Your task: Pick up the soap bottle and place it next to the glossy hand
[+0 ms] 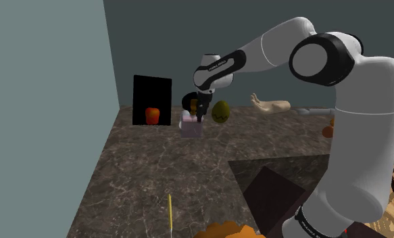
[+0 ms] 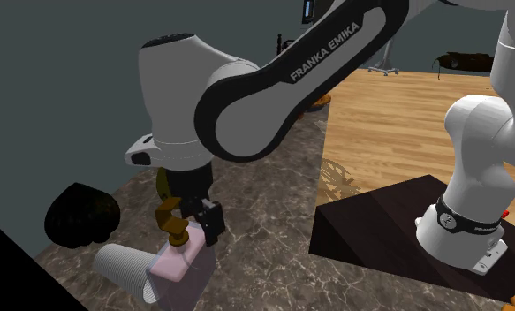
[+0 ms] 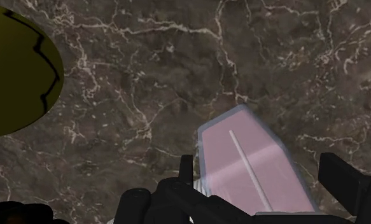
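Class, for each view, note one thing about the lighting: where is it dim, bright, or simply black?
Shoulder view: dim overall, the counter dark, a pure black area against the wall. Second exterior view: the wood floor is brightest, the white arm well lit. Wrist view: even light, the pink bottle see-through, its tube visible inside.

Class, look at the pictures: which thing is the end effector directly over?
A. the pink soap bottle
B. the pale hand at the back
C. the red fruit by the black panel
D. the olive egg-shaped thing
A: in the second exterior view the end effector sits right at the pump top of the pink soap bottle.
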Action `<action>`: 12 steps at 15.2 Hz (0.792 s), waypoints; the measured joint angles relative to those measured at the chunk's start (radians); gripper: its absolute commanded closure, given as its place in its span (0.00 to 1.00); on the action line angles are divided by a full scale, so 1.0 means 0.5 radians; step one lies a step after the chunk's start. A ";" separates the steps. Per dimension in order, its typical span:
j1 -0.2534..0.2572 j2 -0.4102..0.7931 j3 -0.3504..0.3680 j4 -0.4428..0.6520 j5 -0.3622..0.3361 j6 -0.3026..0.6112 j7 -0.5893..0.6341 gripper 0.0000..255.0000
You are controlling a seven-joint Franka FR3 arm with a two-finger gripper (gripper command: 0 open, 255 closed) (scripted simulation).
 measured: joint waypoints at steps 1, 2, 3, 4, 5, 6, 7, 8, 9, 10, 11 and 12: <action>-0.001 0.011 0.001 -0.008 0.003 0.019 -0.002 0.00; -0.003 0.019 0.002 -0.019 0.005 0.039 -0.007 0.00; -0.004 0.028 0.002 -0.019 0.007 0.046 -0.009 0.00; -0.004 0.032 0.003 -0.020 0.008 0.051 -0.009 0.00; -0.005 0.034 0.003 -0.018 0.009 0.053 -0.010 0.00; -0.005 0.035 0.003 -0.017 0.009 0.053 -0.010 0.00; -0.005 0.036 0.003 -0.017 0.009 0.054 -0.010 0.00; -0.005 0.036 0.003 -0.017 0.009 0.054 -0.010 0.00; -0.005 0.036 0.003 -0.017 0.009 0.054 -0.010 1.00; -0.005 0.036 0.003 -0.017 0.010 0.054 -0.010 1.00; -0.006 0.035 0.002 -0.016 0.009 0.053 -0.011 1.00; -0.006 0.034 0.002 -0.017 0.009 0.053 -0.011 1.00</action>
